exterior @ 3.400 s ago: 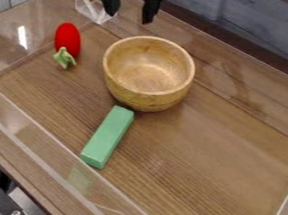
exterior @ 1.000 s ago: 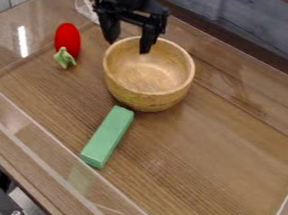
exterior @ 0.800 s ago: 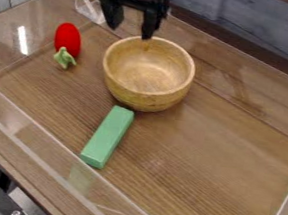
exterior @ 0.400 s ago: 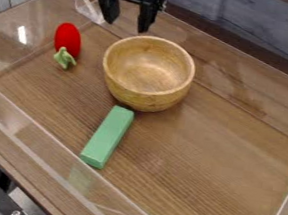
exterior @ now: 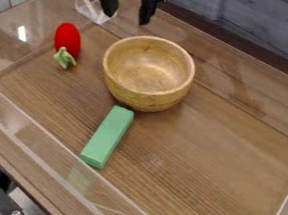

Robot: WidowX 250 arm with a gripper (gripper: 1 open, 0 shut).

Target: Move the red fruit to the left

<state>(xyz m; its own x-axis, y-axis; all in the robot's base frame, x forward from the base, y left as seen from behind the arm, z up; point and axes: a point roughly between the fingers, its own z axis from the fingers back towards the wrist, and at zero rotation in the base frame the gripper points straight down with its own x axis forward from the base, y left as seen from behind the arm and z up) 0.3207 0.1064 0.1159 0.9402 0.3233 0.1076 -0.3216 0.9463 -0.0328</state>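
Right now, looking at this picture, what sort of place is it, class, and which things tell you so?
Probably a robot test bench, not a kitchen: a wooden tabletop walled by clear plastic panels, toy props such as the red fruit and green block, and a gripper with open jaws above.

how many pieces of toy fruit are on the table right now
1. The red fruit lies near the table's left edge, left of the wooden bowl. The bowl's inside looks empty, and nothing seems hidden behind the green block.

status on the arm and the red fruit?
Gripper open, empty, hanging behind wooden bowl. Red fruit on table left of bowl, untouched. Nothing between them.
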